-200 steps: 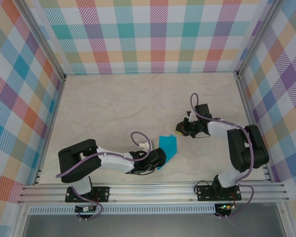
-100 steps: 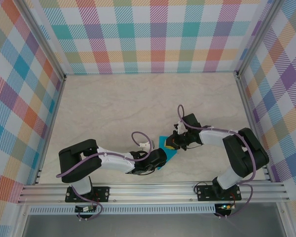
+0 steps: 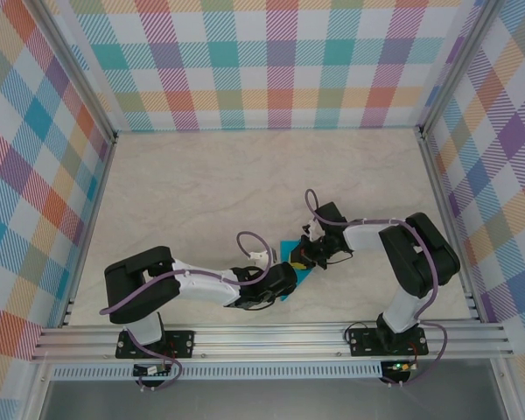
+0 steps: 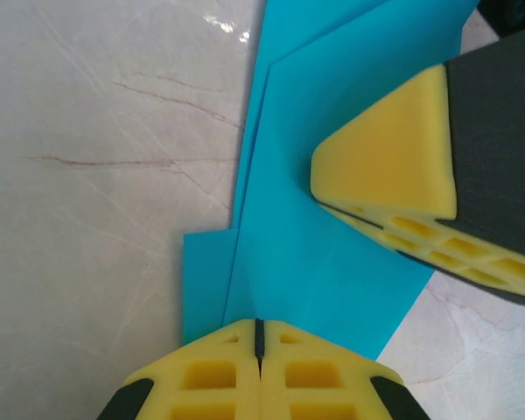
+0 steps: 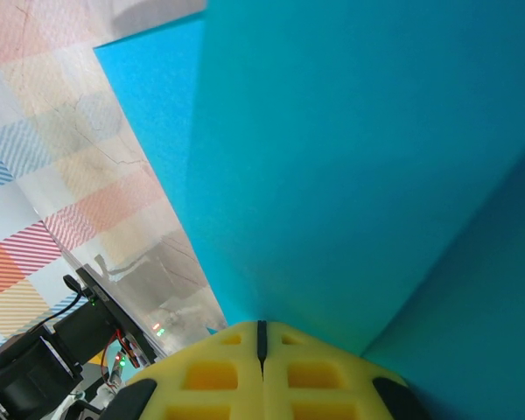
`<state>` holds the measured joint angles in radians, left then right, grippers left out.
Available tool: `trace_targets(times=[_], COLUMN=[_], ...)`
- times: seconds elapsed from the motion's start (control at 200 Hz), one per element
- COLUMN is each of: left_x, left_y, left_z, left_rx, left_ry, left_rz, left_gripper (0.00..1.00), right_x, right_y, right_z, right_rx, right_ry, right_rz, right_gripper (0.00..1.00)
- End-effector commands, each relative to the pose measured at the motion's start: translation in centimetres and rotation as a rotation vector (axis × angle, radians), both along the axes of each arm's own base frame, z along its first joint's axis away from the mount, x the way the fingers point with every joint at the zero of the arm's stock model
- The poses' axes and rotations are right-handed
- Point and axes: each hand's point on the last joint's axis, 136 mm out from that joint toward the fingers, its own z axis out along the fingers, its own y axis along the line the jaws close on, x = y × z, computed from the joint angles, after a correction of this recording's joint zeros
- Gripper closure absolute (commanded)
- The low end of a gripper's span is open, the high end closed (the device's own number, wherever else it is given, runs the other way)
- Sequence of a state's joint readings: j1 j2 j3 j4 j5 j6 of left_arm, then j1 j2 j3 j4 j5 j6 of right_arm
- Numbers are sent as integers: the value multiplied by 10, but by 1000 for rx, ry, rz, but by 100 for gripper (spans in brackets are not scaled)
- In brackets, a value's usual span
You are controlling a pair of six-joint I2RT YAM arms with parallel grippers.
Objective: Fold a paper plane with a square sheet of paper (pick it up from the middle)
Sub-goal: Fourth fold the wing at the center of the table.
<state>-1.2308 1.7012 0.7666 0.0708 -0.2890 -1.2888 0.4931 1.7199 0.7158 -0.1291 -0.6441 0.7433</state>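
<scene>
Square sheet of paper (image 3: 290, 249), teal and already part folded, lay flat on the table (image 3: 201, 192) just toward 5 o'clock of its centre. In the left wrist view it (image 4: 332, 289) showed stacked layers with a long crease running to 12 o'clock.

Left gripper (image 3: 283, 278) sat at the sheet's 7 o'clock. Its pads (image 4: 258, 354) were closed tight together, tip down on the near edge. Right gripper (image 3: 303, 256) came in from 3 o'clock, also closed (image 5: 261, 337), wedge tip (image 4: 350, 206) resting on the top layer. In the right wrist view, paper (image 5: 350, 157) stood up close to the lens. I couldn't tell if a layer was pinched or only pushed.

My read: mid fold, a flap being turned. To do it well I'd keep the left tip planted as anchor, carry the flap over slowly to the crease, match the edges, then press and sweep along the fold. Thin paper on smooth stone would probably skate if the anchor lifted.

The table was pale marble-look. Plaid walls (image 3: 271, 70) stood at 9, 12 and 3 o'clock, and an aluminium rail (image 3: 271, 337) ran at 6.
</scene>
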Motion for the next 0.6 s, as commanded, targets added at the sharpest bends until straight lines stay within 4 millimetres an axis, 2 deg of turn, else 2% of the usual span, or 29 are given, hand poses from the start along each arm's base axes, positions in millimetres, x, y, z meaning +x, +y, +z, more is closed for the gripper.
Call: trace_targets(times=[0.0,0.08,0.17,0.475,0.595], left_x=[-29,-29,-32,-44,-50], left_y=[18,15,12,-7,0], left_z=[-8,2,5,-2,-13], left_rx=[111,61,1,-130,-82], left_ry=[69,55,51,68,98], left_rz=[-106,-108,-121,-195,-190], left_gripper=[100,98,98,100,100], right_x=[-20,-20,-19,-19,-21], right_y=[-29,-29,-29,-30,-32], right_z=[-43,-43,-44,-47,-50], right_rx=[-190,-189,-193,-200,-215], right_ry=[60,58,56,68,75], right_rz=[-20,-22,-27,-32,-33], right_gripper=[100,100,100,100,100])
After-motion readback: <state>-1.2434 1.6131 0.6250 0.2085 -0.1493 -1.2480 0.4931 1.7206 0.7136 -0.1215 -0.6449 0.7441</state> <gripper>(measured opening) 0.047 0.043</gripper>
